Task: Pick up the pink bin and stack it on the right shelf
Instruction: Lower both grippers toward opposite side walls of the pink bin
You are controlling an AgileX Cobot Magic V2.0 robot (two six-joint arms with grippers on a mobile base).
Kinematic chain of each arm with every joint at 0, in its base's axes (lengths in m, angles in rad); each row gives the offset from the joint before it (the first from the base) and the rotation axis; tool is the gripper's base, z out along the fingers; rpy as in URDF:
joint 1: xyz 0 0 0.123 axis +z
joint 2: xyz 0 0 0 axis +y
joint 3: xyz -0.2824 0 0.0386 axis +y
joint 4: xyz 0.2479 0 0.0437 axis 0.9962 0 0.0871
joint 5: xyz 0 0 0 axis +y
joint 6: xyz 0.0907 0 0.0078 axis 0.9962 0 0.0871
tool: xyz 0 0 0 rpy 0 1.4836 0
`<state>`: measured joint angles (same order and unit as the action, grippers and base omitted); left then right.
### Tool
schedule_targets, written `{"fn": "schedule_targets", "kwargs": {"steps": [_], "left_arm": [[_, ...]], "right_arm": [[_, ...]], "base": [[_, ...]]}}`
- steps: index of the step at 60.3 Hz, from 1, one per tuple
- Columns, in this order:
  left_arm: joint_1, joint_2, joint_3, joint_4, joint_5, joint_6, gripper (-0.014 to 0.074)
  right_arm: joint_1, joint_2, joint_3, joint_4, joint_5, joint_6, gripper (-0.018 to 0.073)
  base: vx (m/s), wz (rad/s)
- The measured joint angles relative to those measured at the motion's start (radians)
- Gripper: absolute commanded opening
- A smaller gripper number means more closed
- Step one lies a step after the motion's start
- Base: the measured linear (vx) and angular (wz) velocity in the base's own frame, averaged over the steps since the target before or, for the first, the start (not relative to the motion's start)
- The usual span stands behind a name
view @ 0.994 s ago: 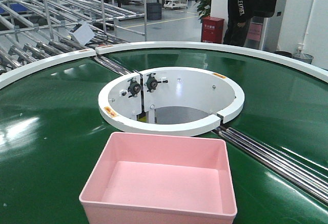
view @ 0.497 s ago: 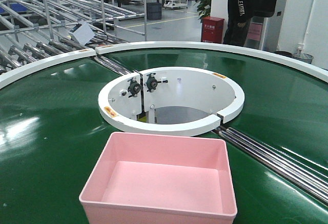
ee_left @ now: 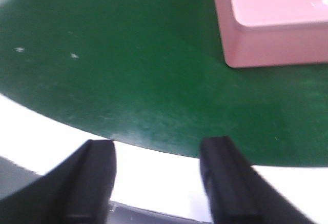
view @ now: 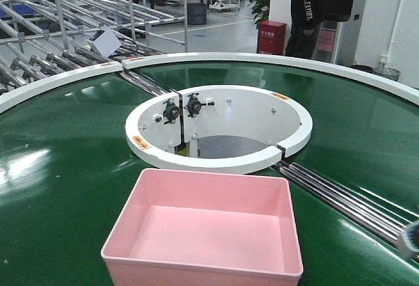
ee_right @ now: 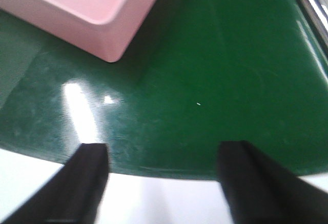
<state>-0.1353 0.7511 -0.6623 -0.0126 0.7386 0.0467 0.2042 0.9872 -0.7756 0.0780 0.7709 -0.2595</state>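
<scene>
Sitting on the green conveyor belt (view: 59,188), the pink bin (view: 203,233) lies ahead and right of the left gripper (ee_left: 156,149) and ahead and left of the right gripper (ee_right: 164,152). Both are spread wide and empty. Grasping, lifting and stacking are all yet to do; the right shelf is out of view.

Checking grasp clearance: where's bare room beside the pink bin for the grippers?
Bare belt lies left of the bin and right of it up to the rollers. Tightest behind, where the white ring nears its far rim. Left gripper and right gripper, open, face bare belt.
</scene>
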Motion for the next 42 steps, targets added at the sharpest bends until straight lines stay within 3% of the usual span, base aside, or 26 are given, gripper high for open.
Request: {"fn": "schedule_targets", "kwargs": {"steps": [15,42], "left_arm": [[-0.094,0.310,-0.217,-0.002,0.070,0.032,0.0591],[-0.102,0.839,-0.675,-0.028,0.087,0.032,0.0591]], "right_arm": [[0.043,0.256,-0.241,-0.061,0.146,0.112,0.0615],[0.043,0.738,-0.740,-0.068,0.372,0.290,0.0588]], "base": [[0.00,0.00],[0.00,0.00]]}}
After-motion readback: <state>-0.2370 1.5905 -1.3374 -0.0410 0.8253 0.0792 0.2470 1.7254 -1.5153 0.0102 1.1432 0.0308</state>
